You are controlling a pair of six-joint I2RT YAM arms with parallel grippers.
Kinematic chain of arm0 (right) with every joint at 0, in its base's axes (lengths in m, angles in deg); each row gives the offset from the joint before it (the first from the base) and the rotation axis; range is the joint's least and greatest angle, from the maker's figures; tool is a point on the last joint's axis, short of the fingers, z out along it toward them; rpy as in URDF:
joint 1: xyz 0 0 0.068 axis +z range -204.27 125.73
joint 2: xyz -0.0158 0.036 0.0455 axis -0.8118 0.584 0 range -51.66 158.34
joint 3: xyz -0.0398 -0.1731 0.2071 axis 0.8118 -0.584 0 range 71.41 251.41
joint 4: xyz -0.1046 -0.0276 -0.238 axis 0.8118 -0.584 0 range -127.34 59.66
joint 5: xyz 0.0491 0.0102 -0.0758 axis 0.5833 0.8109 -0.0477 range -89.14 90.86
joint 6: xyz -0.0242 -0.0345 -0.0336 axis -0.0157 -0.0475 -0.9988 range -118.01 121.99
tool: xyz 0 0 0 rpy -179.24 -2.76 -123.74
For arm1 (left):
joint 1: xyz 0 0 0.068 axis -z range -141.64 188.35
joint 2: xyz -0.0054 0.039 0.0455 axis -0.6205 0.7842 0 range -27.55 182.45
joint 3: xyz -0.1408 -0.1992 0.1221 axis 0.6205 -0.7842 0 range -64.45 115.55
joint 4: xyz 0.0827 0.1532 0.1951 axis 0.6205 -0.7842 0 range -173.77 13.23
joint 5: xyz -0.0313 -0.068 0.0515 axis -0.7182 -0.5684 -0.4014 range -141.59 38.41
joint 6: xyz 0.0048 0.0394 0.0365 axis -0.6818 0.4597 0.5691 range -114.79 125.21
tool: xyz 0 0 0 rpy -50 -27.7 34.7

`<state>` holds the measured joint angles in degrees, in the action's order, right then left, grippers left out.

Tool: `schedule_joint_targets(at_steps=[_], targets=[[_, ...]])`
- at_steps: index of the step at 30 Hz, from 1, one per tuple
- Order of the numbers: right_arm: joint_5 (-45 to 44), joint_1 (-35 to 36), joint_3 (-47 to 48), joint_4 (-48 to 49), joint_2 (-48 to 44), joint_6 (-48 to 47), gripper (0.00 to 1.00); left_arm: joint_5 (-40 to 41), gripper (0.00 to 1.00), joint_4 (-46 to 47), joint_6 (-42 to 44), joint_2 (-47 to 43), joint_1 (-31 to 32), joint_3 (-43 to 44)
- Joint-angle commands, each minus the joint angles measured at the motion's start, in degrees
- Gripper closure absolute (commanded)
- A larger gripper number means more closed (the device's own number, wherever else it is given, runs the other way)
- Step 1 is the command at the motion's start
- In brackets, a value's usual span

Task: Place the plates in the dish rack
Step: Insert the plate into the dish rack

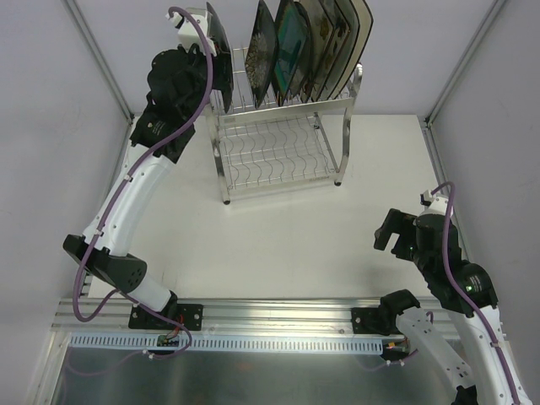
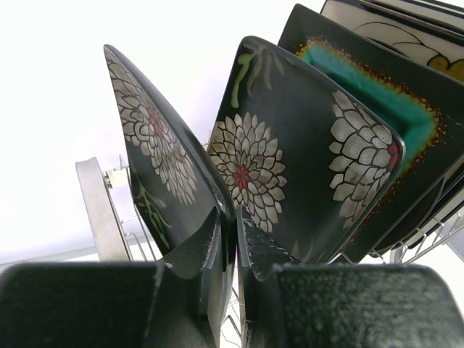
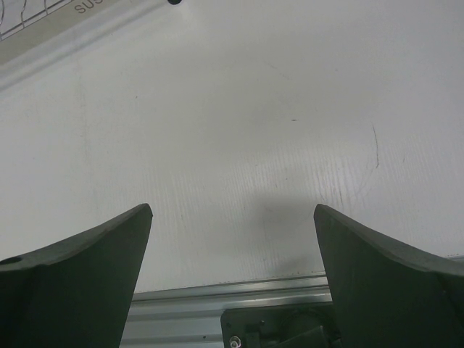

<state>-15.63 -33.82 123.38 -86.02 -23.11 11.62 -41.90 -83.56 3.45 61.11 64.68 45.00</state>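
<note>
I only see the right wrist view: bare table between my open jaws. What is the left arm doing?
Observer: The left jaws are shut on a dark plate with white flowers, at the left end of the dish rack, upper tier.
Operator: Any plates loaded already?
Observer: Several stand on edge in that tier; nearest the held one is a second dark flowered plate.
Operator: And the lower tier?
Observer: The lower shelf holds no plates.

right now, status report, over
Left fingers shut on dark white-flowered square plate at left end of chrome wire dish rack. Right fingers open, empty. Nothing blocking.
</note>
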Motion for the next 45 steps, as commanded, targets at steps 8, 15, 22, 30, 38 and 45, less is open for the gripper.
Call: schedule_joint_targets(at_steps=[8, 15, 22, 30, 38, 45], targets=[[0.14, -0.32, 0.59, 1.37, -0.52, 0.74, 0.01, 1.03, 1.0, 7.14, 0.09, -6.57, 0.92, -0.73], [0.23, -0.32, 0.24, 1.28, -0.78, 0.92, 0.0, 0.07, 0.96, 5.47, 1.23, -6.92, 0.92, -1.52], [0.41, -0.23, -0.28, 1.28, -1.05, 0.92, 0.0, -1.43, 0.8, 5.47, 3.78, -5.87, 0.83, -3.98], [0.23, -0.32, -0.37, 1.01, -1.4, 0.83, 0.0, -0.55, 0.9, 5.56, 4.4, -4.82, 0.83, -4.24], [0.41, -0.23, -0.02, 0.93, -1.22, 0.57, 0.0, 2.6, 0.81, 5.56, 4.31, -3.41, 0.92, -3.46], [0.41, -0.23, 0.42, 0.75, -1.13, 0.39, 0.0, 5.42, 0.72, 5.03, 3.34, -0.51, 0.92, -0.29]])
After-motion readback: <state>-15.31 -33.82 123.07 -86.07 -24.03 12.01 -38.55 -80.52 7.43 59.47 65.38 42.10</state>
